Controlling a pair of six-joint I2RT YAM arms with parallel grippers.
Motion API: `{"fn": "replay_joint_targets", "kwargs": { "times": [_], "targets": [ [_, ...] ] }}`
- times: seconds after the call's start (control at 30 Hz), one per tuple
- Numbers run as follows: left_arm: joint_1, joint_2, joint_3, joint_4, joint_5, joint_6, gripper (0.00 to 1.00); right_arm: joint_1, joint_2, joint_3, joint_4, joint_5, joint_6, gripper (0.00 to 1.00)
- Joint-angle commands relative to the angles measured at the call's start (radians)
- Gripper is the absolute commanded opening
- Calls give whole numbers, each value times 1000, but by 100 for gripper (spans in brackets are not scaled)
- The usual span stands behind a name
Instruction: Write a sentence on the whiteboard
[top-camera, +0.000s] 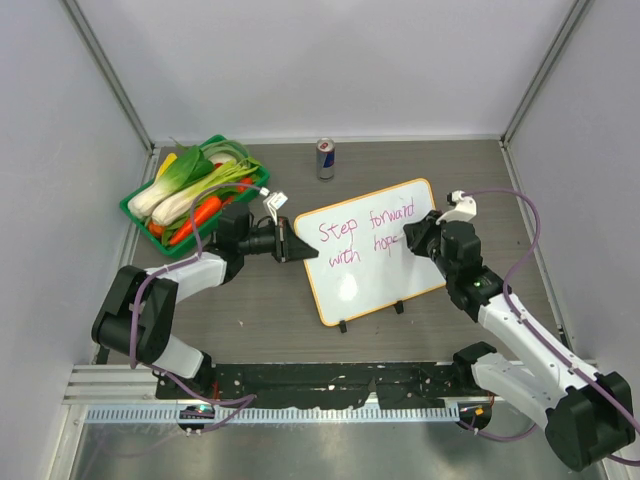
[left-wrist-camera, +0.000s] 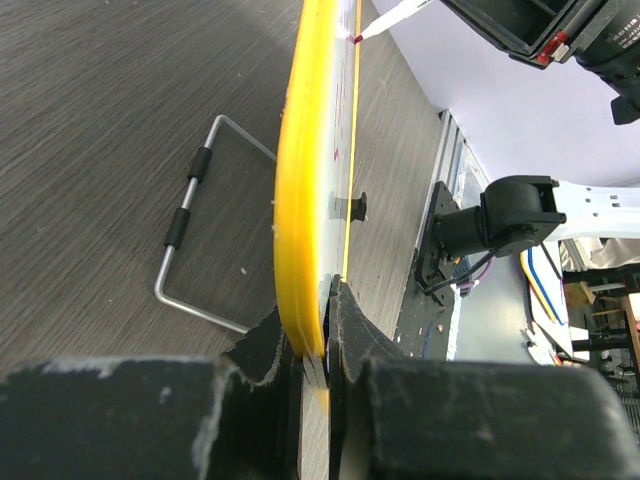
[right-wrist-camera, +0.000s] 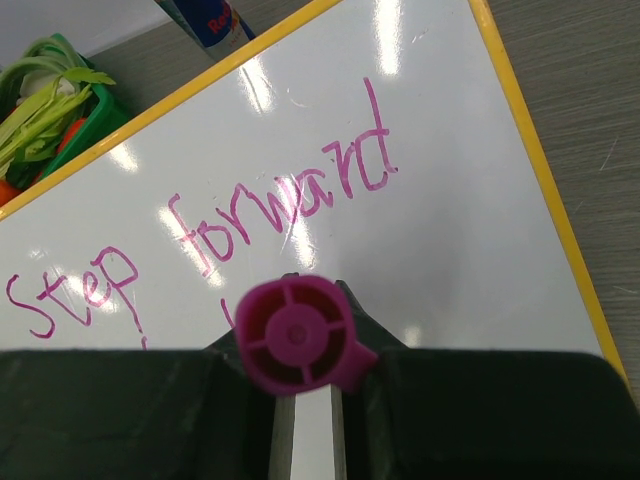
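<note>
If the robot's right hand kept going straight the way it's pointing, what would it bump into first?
The whiteboard. The right gripper is shut on a pink marker aimed at the board's face by the sentence. Its tip looks at or nearly on the board; the exact gap is hard to judge.

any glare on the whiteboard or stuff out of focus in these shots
Right wrist: glare streaks on the whiteboard cross the sentence, marker end slightly soft. Top external: one pale glare patch, otherwise sharp. Left wrist: left gripper looks soft up close.

Yellow-rimmed whiteboard bears the pink two-line sentence.
</note>
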Motion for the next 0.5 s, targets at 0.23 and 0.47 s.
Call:
{"fn": "replay_joint_targets", "kwargs": {
  "times": [0.23, 0.47],
  "targets": [
    [-41, 48, -32, -147, -57, 216, 0, 0, -25, -31, -72, -2, -17, 2],
    [-41, 49, -30, -147, -56, 216, 0, -1, -44, -31, -86, 36, -20, 1]
  ]
}}
